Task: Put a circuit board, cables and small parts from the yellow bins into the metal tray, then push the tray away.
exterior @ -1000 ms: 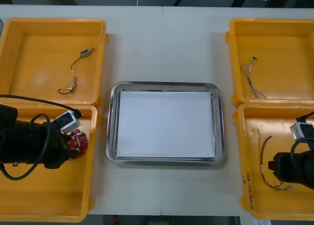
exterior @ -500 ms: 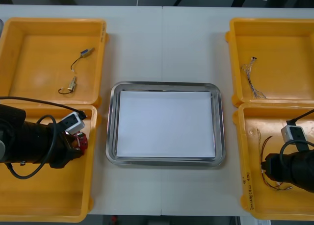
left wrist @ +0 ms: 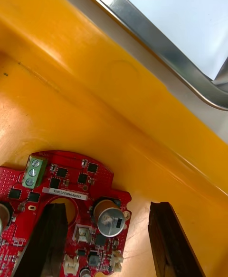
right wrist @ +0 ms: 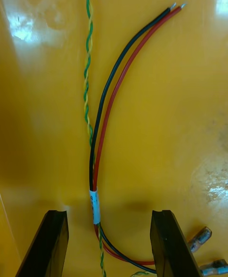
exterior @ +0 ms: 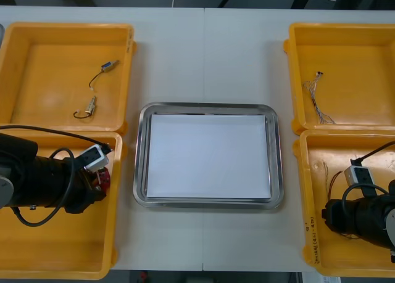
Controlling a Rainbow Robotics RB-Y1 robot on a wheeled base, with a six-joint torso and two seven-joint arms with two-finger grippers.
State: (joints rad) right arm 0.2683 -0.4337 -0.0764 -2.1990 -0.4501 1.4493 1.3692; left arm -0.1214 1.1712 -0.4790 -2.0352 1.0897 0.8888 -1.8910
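Standing open, the left hand sat over a stiff red circuit board at its edge; the right hand, open too, over a bendy black and red cable.

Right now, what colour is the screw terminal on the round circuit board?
Green: the terminal on the red circuit board shows best in the left wrist view.

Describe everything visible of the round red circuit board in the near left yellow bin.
The round red circuit board seems to lie flat on the floor of the near left yellow plastic bin. It carries a green screw terminal, black chips, a silver-capped cylinder, white connectors and a printed label, around a central cut-out. The open left end effector straddles its rim.
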